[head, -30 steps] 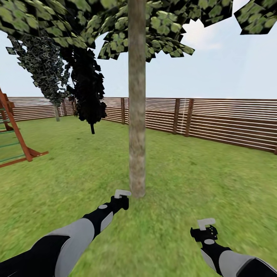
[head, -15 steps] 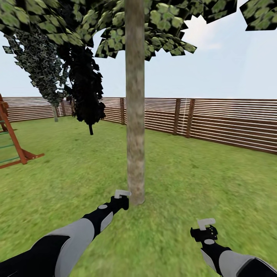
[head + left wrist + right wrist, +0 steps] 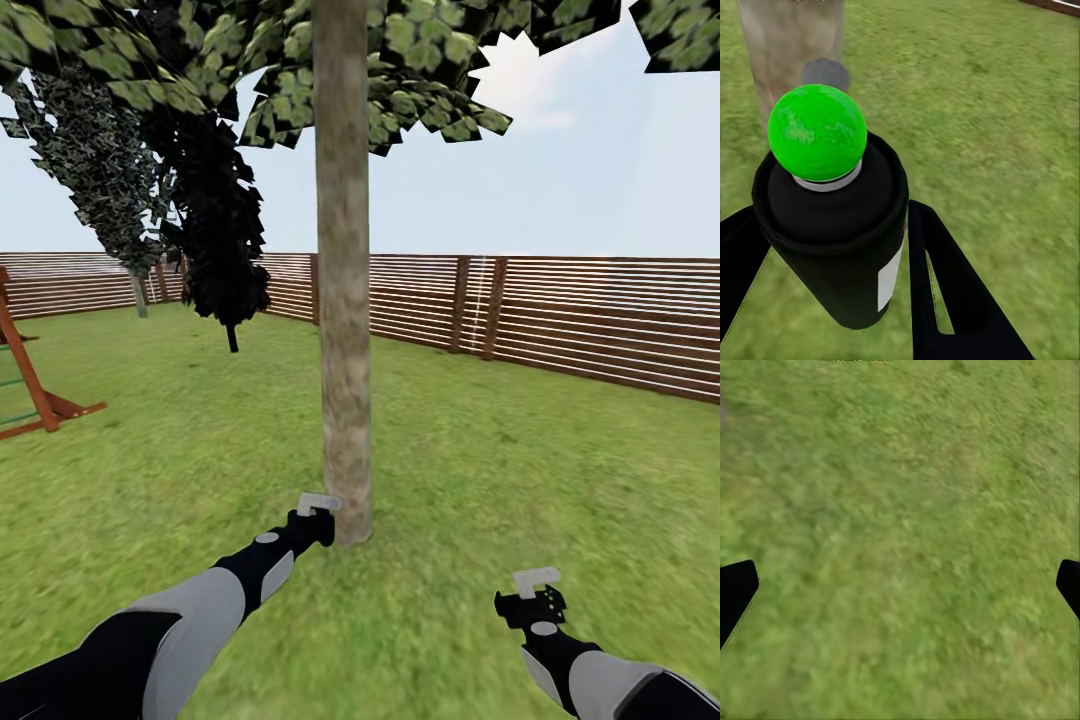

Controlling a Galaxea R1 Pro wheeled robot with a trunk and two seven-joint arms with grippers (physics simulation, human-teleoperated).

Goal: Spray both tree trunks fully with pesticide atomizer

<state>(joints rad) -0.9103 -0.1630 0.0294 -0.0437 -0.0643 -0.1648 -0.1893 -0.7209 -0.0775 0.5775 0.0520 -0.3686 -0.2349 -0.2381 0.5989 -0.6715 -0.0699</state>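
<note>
A wide green lawn (image 3: 520, 470) ringed by a brown slatted wooden fence (image 3: 600, 320) holds a tall tree's straight grey-brown trunk (image 3: 345, 300). Just beside its base, the left gripper (image 3: 832, 247) clamps a black, green-capped pesticide atomizer (image 3: 832, 217). The right gripper (image 3: 900, 585) hangs spread wide over grass.

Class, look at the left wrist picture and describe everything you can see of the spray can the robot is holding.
The atomizer is a matte black cylinder with a raised rim around its top, capped by a glossy green ball on a thin silver collar. A white label runs down one side. It sits between the left gripper's black fingers, which press both sides, above the lawn.
</note>
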